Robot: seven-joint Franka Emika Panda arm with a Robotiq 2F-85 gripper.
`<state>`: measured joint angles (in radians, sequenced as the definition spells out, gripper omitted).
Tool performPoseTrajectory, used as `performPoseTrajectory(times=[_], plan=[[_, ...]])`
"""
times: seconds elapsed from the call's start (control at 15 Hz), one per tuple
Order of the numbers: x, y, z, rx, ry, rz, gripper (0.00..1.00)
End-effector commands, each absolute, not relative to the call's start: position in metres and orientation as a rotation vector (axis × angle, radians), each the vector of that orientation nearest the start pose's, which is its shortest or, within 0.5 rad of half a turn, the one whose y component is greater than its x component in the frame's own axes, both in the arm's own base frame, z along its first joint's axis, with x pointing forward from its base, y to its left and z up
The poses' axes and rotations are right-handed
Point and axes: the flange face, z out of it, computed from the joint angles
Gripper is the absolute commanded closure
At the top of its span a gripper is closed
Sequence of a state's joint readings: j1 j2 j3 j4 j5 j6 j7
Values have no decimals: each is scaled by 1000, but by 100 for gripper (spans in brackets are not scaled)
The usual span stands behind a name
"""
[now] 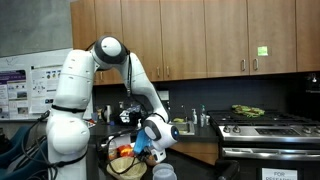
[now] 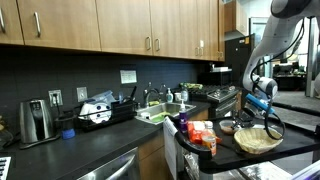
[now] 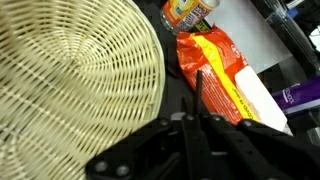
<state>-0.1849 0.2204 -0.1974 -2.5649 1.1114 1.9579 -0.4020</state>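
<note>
**1. Left of the jaws:** basket [image 3: 70, 90], round, woven wicker. It sits mouth-up on the table [image 2: 222, 152], and its rim passes just beside the jaws. It rests on its flat base, so it stands steady and is open from above.

**2. The jaws:** clenched, fingertips nearly together, pointing mostly sideways toward the near edge of the bag. A thin, dark, stick-like thing shows between them. Whether they touch the wrapper cannot be told.

**3. Straight ahead of the jaws and to their right:** orange bag [image 3: 225, 85], a soft packet with a pale panel. It lies on its broad face, just beside the basket and outside it. A limp packet probably settles flat like this rather than standing.

**4. Beyond the bag, farther ahead of the jaws:** bottle [image 3: 185, 12] with an orange label, apparently upright and cut off by the frame.

**5. Far right of the jaws:** purple bottle [image 3: 300, 97], well apart.
</note>
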Motion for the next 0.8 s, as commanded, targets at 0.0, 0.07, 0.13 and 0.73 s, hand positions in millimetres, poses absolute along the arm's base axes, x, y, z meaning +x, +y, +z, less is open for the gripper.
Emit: performPoseTrajectory(times=[0.0,0.07,0.13,0.73], plan=[[360,-91,168,-1980,871,432,99],[360,-91,169,-1987,856,423,99],[359,-91,170,-1991,845,416,99],[348,-85,177,-2029,766,389,99]])
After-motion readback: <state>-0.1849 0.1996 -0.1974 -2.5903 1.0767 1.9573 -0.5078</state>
